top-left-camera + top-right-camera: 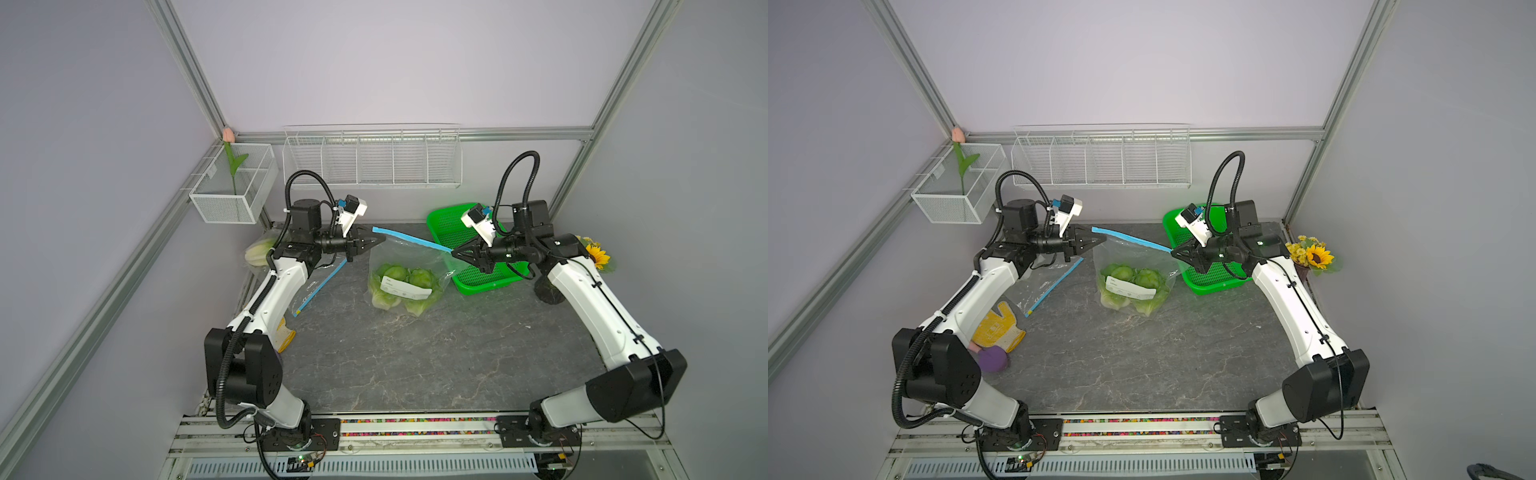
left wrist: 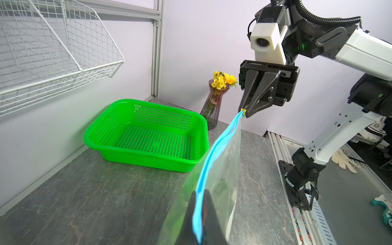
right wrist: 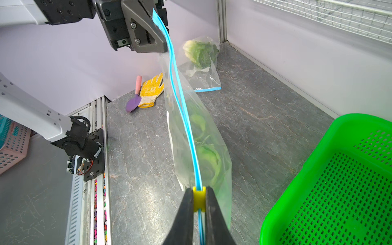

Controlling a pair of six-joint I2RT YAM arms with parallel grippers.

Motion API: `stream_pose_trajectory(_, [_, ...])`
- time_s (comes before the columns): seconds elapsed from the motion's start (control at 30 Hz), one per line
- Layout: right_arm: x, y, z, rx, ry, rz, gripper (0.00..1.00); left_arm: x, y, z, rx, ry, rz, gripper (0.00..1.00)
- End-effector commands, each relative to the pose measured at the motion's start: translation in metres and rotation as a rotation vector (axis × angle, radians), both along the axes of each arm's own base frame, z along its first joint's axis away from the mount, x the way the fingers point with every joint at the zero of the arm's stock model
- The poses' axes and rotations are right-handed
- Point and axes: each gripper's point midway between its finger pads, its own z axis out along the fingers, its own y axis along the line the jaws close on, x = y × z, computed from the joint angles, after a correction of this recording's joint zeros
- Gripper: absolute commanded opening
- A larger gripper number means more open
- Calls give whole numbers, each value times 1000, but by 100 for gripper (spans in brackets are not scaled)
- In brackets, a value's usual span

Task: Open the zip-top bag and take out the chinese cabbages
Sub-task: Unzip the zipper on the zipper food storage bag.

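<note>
Jaws both clamped: left gripper [image 1: 379,240] grips zip [image 1: 409,238] end, right gripper [image 1: 454,252] pinches slider [image 3: 199,197]. Zip axis spans gripper-to-gripper; cabbages [image 1: 419,277] lie below, frame centre.

A green basket [image 2: 148,161] sits near a flower vase [image 2: 214,106]; a yellow glove [image 1: 998,328] lies beside a purple trowel [image 1: 994,359].
</note>
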Motion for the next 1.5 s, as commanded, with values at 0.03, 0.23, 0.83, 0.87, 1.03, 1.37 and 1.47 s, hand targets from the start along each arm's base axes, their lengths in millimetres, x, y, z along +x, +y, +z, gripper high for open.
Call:
stream_pose_trajectory(0.03, [-4,-15,2,-19,-28,-29,12,1,10,16,-10,-53,38,0])
stream_pose_trajectory(0.23, [-6,-22,1,-20,-29,-47,12,2,13,16,-10,-53,47,0])
stream_pose_trajectory(0.83, [-9,-20,12,24,-40,-35,27,-5,17,16,-9,-87,58,0])
stream_pose_trajectory(0.87, [-6,-21,15,34,-44,-45,32,-6,16,14,-2,-98,63,0])
stream_pose_trajectory(1.03, [11,-26,33,99,-57,-187,64,-14,7,5,54,-178,104,0])
stream_pose_trajectory(1.37, [-7,-42,38,292,184,-488,75,-37,2,-13,121,-322,176,0])
stream_pose_trajectory(1.47, [-32,-20,39,372,293,-441,76,-40,3,-16,119,-335,207,0])
